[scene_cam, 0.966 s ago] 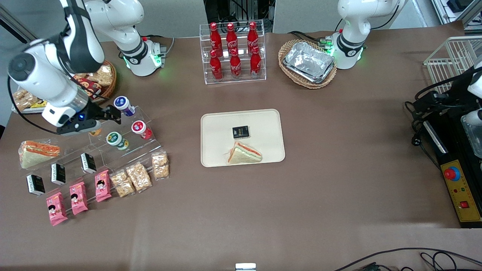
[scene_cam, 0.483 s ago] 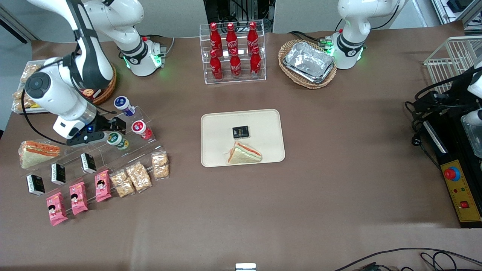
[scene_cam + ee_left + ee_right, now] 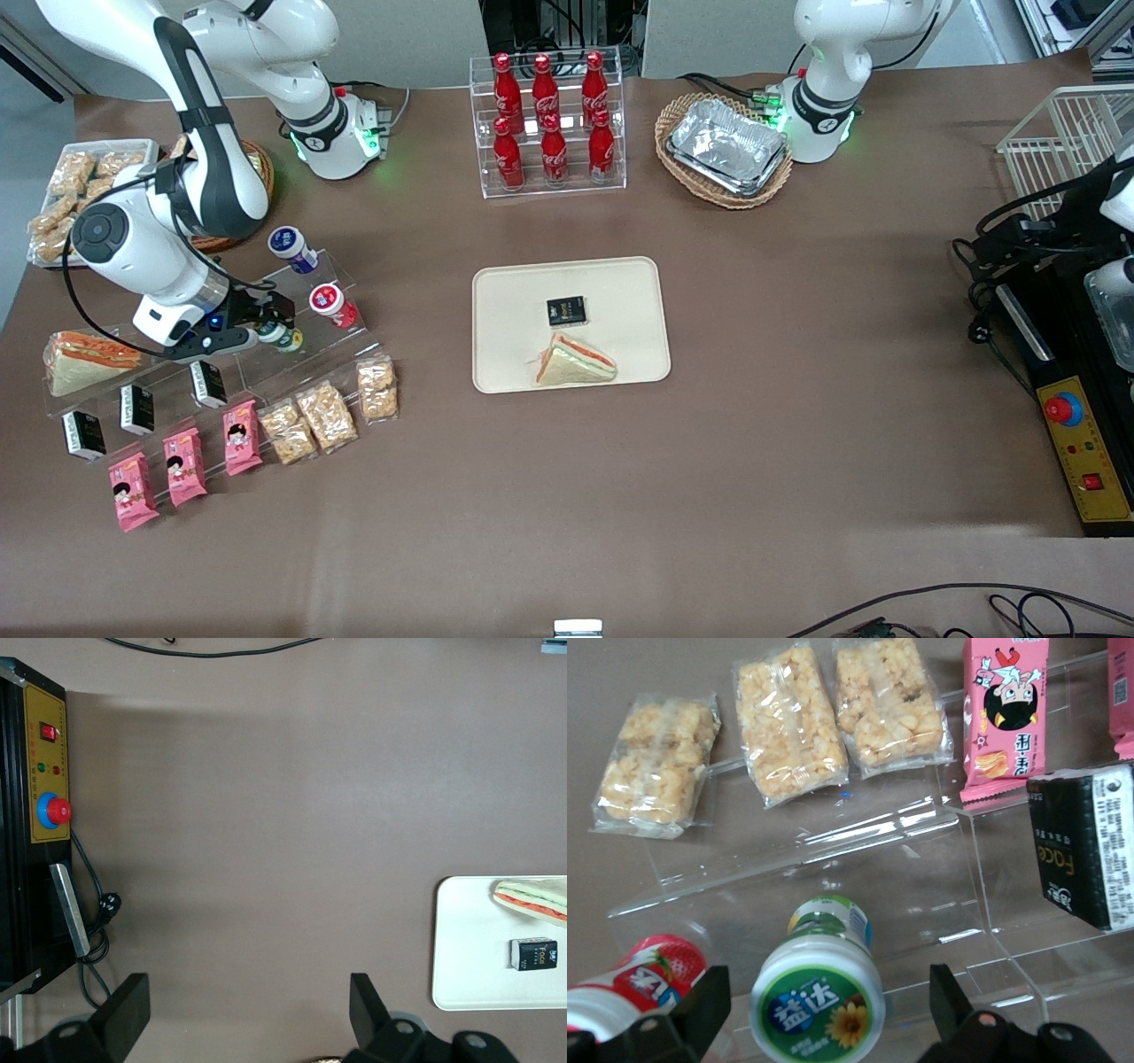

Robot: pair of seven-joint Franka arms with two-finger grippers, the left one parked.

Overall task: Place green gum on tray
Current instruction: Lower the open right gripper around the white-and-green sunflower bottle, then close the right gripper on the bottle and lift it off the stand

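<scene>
In the front view, the black two-finger gripper (image 3: 273, 321) has come lower and nearer the camera than half a second ago, and now sits right over the small green gum bottle with its green-rimmed white lid (image 3: 282, 337), hiding most of the lid that showed plainly before. The bottle rests on a step of the clear acrylic tiered display stand (image 3: 350, 330), just under the fingertips. The red-lidded bottle (image 3: 332, 304) lies just beside the gripper on the same stand, and the blue-lidded bottle (image 3: 291, 248) sits a step higher, above the gripper. The large flat cream-beige tray with rounded corners (image 3: 620, 292) lies well apart from the gripper toward the table's middle, carrying a wrapped triangular sandwich (image 3: 574, 360) and a small black packet (image 3: 566, 310).

In the right wrist view, the gripper (image 3: 828, 1010) is spread wide, one black finger (image 3: 946, 992) on either side of the gum (image 3: 820, 992) with a gap to each, nothing gripped. The bottle's long axis runs from the lid, which faces the wrist camera, away toward the glossy yellow-green body. The stand is transparent and shiny. Past the gum lie crinkly clear bags of puffed rice cakes (image 3: 790, 722), a pink snack packet (image 3: 1001, 713) and a black box (image 3: 1081, 846)
</scene>
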